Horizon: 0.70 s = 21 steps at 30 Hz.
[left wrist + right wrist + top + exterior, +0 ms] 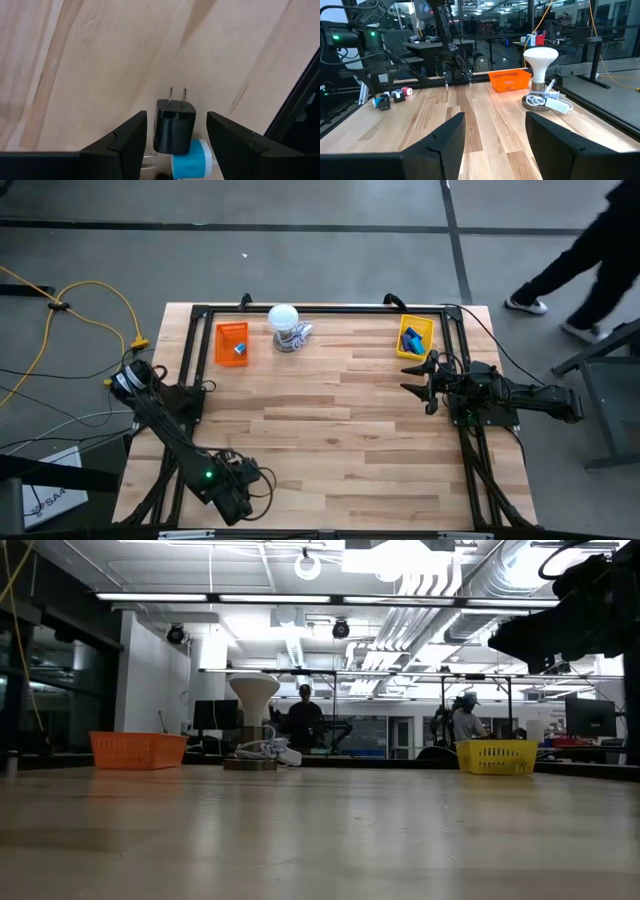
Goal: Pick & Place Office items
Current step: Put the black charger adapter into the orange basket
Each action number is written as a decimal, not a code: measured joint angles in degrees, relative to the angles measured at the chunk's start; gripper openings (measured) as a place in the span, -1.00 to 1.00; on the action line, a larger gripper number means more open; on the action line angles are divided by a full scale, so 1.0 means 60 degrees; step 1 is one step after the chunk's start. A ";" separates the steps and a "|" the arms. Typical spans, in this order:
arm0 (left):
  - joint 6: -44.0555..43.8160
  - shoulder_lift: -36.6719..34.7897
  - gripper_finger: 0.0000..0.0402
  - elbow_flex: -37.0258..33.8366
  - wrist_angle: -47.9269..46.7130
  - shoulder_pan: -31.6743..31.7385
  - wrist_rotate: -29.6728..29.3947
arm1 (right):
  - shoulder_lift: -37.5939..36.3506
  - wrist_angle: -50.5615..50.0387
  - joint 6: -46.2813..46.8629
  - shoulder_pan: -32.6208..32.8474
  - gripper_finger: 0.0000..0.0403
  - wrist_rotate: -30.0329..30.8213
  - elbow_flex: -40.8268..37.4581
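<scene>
A black plug charger (pixel 173 126) lies flat on the wooden table with its two prongs pointing away. A teal-and-white charger (pixel 193 160) lies against its near end. My left gripper (pixel 177 115) hangs over them near the table's front left (pixel 232 498), pointing down. It is open, one finger on each side of the black charger, touching nothing. Small office items (pixel 392 96) also show by that arm in the right wrist view. My right gripper (pixel 413 377) waits open and level at the table's right side.
An orange tray (pixel 219 345) at the far left holds a small piece. A yellow tray (pixel 399 345) at the far right holds blue pieces. A white round-topped object (pixel 285 318) with a white cable stands between them. People stand in the room beyond.
</scene>
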 joint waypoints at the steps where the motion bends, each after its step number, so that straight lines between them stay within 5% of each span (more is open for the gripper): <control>1: -0.0003 0.0033 -0.01 0.0000 0.0016 0.0000 0.0053 | -0.0004 -0.0001 0.0000 -0.0001 -0.03 0.0000 0.0000; 21: -0.0233 0.0937 -0.01 -0.0007 0.0504 -0.0363 0.0105 | -0.0004 -0.0002 0.0000 0.0002 -0.03 0.0000 -0.0002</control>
